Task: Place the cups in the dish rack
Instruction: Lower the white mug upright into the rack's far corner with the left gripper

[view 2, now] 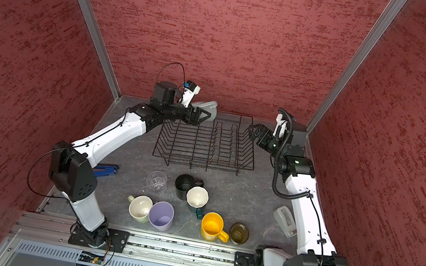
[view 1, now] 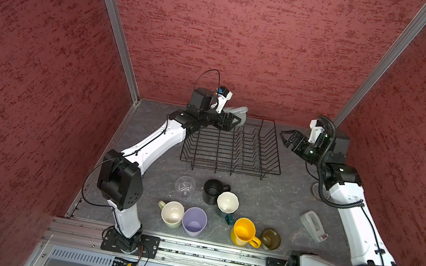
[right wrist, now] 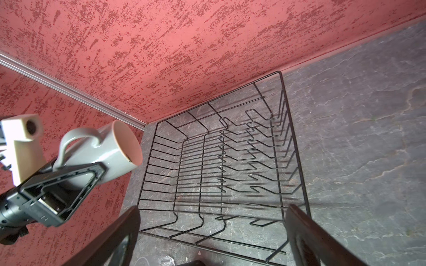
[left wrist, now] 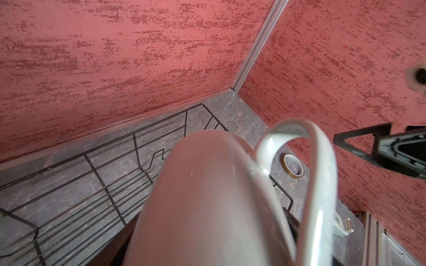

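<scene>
The left end effector (view 1: 233, 121) is clamping the grey mug (view 1: 236, 110) sideways above the far-left corner of the dish rack (view 1: 231, 154). The right end effector (view 1: 285, 137) is hovering, jaws apart, beside the rack's far-right corner. The other cups (view 1: 194, 220) are standing near the front edge of the desk (view 1: 266, 208).
</scene>
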Controlling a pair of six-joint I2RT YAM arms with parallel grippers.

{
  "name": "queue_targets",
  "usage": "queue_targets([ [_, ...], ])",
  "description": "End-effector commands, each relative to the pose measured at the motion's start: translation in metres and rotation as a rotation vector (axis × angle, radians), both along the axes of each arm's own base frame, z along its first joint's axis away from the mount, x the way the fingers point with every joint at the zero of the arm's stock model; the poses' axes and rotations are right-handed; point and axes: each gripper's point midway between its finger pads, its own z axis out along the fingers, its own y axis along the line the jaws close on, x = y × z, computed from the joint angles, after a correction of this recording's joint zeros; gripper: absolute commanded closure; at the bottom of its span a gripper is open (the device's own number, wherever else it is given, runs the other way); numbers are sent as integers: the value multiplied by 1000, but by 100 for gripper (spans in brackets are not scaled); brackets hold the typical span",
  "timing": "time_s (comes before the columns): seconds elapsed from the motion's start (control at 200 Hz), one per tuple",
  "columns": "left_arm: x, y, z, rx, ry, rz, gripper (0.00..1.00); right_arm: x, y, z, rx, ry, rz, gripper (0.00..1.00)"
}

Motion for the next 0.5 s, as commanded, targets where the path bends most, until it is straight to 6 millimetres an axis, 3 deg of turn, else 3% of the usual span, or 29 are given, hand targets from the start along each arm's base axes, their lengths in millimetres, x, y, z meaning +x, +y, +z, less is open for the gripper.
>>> queue_targets([
  [0.0,8,17,-10,65,103,83,100,-4,-8,-1,-42,-8,-20,1],
  [0.496,43,79,-73,337,350,313,100,-6,-8,-19,-69,17,-1,1],
])
